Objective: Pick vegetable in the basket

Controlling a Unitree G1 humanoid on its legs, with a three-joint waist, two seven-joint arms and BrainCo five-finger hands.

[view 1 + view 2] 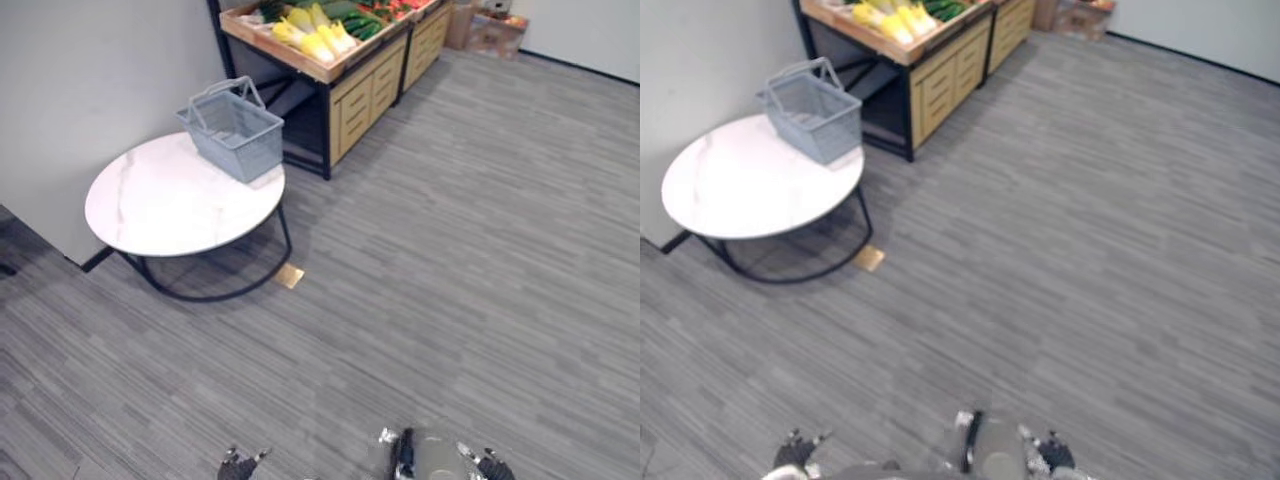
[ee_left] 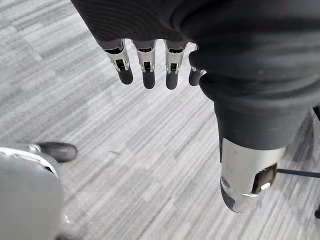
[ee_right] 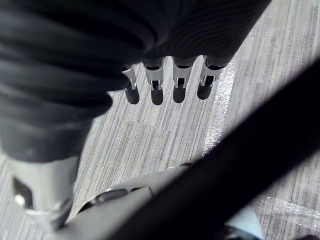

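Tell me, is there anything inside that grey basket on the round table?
The grey basket looks empty: only its own mesh walls show inside. Its near wall covers part of the bottom, so something small there cannot be ruled out.

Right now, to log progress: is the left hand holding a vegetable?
No, the left hand hangs with straight fingers over the floor, with nothing between fingers and thumb.

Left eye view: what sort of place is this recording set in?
Probably a mock grocery shop: a wooden produce stand holds yellow and green vegetables, and a grey shopping basket sits on a round white table beside it, over grey plank flooring.
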